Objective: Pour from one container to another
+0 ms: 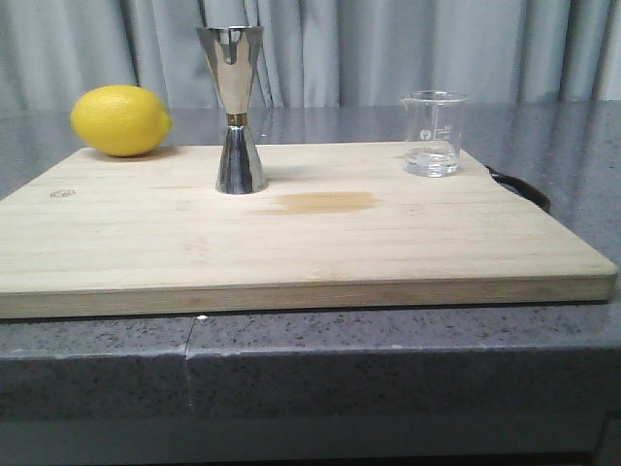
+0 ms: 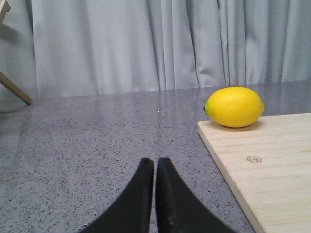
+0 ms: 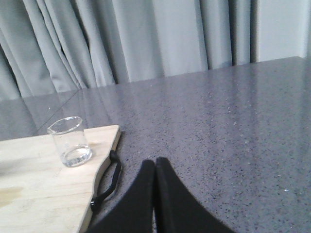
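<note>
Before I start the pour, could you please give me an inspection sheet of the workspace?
Surface: wooden board on a grey speckled counter; a darker patch on the board near the jigger.
Job's things: glass beaker upright at the board's right rear, a little clear liquid inside; steel jigger upright mid-board, apart from the beaker.
Clutter: lemon at the board's left rear corner.
Grippers: left gripper and right gripper both shut, empty, over the counter off the board.
Cables: nothing seen; only a black strap at the board's right edge.
Surroundings: grey curtain behind.
</note>
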Controlling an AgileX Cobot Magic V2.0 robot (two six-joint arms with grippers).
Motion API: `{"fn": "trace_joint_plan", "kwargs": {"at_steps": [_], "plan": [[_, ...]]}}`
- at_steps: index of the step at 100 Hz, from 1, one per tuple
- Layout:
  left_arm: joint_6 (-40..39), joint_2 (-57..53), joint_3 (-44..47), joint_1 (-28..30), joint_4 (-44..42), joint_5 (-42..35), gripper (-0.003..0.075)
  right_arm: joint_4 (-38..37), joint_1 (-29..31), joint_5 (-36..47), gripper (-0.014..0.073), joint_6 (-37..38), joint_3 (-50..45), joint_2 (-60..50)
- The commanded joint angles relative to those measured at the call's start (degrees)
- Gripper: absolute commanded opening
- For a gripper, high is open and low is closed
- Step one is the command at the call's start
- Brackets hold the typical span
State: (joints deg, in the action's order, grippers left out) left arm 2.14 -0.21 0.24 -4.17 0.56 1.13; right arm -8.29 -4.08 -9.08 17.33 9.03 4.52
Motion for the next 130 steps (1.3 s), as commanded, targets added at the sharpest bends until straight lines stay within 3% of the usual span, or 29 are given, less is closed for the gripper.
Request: {"fn": "trace_joint_plan", "kwargs": {"at_steps": [1, 13, 19, 54, 66, 71, 80, 130], "plan": [[0.00, -1.47, 2.07, 0.09, 0.38, -5.03, -0.0019, 1.04, 2.53, 12.89, -0.0075, 0.17, -4.87, -2.90], [0.00, -1.47, 2.07, 0.09, 0.38, -5.03, -0.0019, 1.18, 3.41, 19.42, -0.0075, 0.17, -11.57, -6.18], [0.00, -1.47, 2.07, 0.09, 0.38, -5.03, -0.0019, 1.18, 3.41, 15.88, -0.0075, 0.17, -10.95, -6.18], [0.00, -1.47, 2.07, 0.09, 0.38, -5.03, -0.0019, 0.90, 3.41, 16.23, -0.0075, -0.09, -11.28, -6.18], [0.00, -1.47, 2.07, 0.09, 0.38, -5.03, -0.0019, 11.48, 3.41, 13.89, -0.0075, -11.81, -11.28, -6.18], [0.00, -1.47, 2.07, 0.09, 0.38, -5.03, -0.0019, 12.47, 3.41, 13.64, -0.0075, -15.83, -11.28, -6.18], [0.00, -1.47, 2.07, 0.09, 0.38, -5.03, -0.0019, 9.65, 3.41, 13.97, -0.0075, -15.84, -11.28, -6.18], [0.00, -1.47, 2.07, 0.09, 0.38, -5.03, -0.0019, 9.86, 3.41, 13.87, -0.0075, -15.70, -11.28, -6.18]]}}
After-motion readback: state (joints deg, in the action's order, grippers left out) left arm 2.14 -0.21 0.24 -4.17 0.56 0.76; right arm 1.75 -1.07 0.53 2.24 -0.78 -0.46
